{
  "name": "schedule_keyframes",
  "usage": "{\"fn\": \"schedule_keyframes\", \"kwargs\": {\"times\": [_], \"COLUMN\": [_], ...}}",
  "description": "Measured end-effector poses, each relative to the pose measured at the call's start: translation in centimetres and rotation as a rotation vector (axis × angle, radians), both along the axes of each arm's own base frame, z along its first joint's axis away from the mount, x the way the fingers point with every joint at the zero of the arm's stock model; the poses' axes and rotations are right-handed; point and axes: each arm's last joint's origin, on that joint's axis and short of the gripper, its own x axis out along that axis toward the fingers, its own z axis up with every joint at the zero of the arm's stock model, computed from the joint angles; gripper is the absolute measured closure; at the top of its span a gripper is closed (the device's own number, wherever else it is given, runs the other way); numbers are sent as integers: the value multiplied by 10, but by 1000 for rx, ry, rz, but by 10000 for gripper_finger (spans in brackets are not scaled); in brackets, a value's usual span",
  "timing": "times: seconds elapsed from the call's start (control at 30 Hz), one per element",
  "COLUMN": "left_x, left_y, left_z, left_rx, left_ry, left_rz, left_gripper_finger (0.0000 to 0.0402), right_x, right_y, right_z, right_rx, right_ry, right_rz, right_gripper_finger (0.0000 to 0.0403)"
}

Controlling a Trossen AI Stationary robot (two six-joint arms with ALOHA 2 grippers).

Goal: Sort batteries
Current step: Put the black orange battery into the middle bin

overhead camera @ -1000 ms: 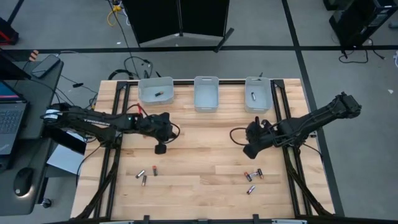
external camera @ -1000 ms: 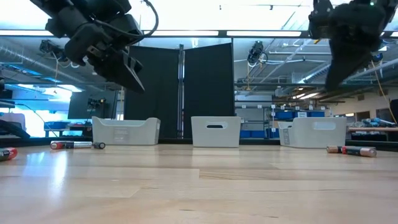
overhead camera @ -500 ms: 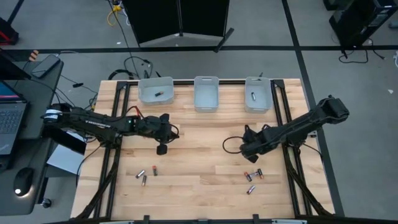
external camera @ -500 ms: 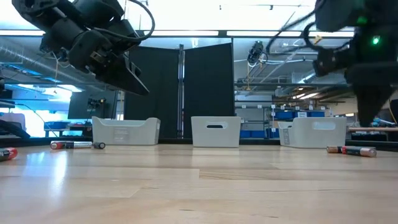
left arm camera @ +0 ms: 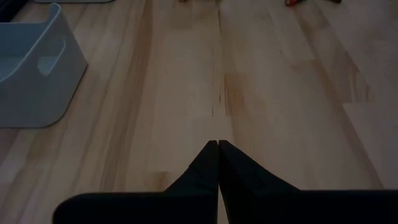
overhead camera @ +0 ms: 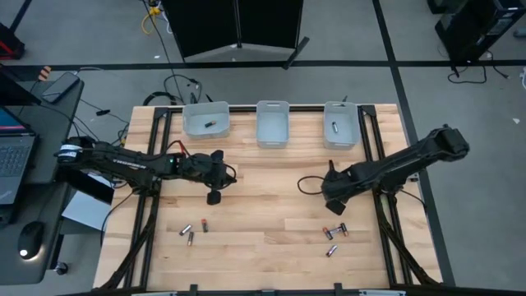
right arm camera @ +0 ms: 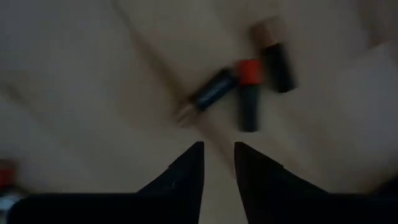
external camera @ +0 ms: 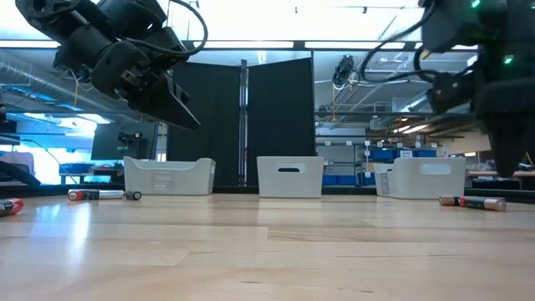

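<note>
1. My right gripper [right arm camera: 217, 152] hangs over the counter [overhead camera: 271, 181], jaws slightly parted, holding nothing.
2. Three batteries [right arm camera: 245, 84] lie on the wood just beyond them.
3. My left gripper [left arm camera: 217, 146] is pinched closed, empty, mid-counter.

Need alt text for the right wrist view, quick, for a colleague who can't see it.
The right gripper, its two dark fingers slightly apart and empty, points down at the wooden table toward three blurred batteries lying close together, one with a red end touching its neighbour and two with copper ends.
</note>
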Motion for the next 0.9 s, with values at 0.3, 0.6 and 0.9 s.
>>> {"fn": "schedule_keyframes", "kwargs": {"times": [0.3, 0.6, 0.9], "left_x": [0, -1, -1], "left_y": [0, 0, 0], "left_z": [-1, -2, -1], "left_rx": [-11, -23, -26], "left_ry": [9, 19, 18], "left_rz": [7, 15, 18], "left_gripper_finger": [387, 387, 387], "right_x": [22, 48, 57], "right_y": [57, 91, 96], "right_z": [6, -13, -26], "right_rx": [240, 239, 216], "right_ry": [-263, -90, -9], "right_rz": [-52, -133, -126], "right_gripper_finger": [306, 274, 222]}}
